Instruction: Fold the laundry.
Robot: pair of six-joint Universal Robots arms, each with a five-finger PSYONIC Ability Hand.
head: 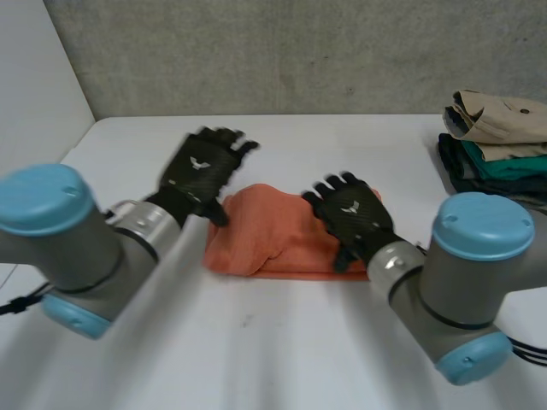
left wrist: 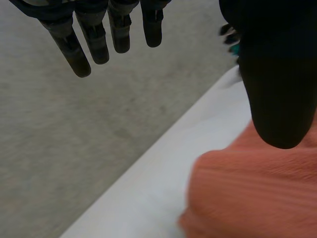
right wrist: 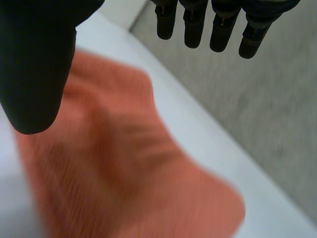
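A folded orange cloth (head: pixel 265 231) lies on the white table (head: pixel 256 342) between the two arms. My left hand (head: pixel 201 166) hovers over the cloth's left end, fingers straight and spread, holding nothing. In the left wrist view its fingers (left wrist: pixel 114 34) stand above the table edge and the orange cloth (left wrist: pixel 257 193) lies below the thumb. My right hand (head: pixel 352 213) is over the cloth's right end, fingers straight and open. In the right wrist view the orange cloth (right wrist: pixel 124 168) lies under the palm, apart from the fingers (right wrist: pixel 223 29).
A stack of folded clothes (head: pixel 496 141), beige on top of teal and dark pieces, sits at the table's far right edge. A grey wall runs behind the table. Bare tabletop lies in front of the cloth.
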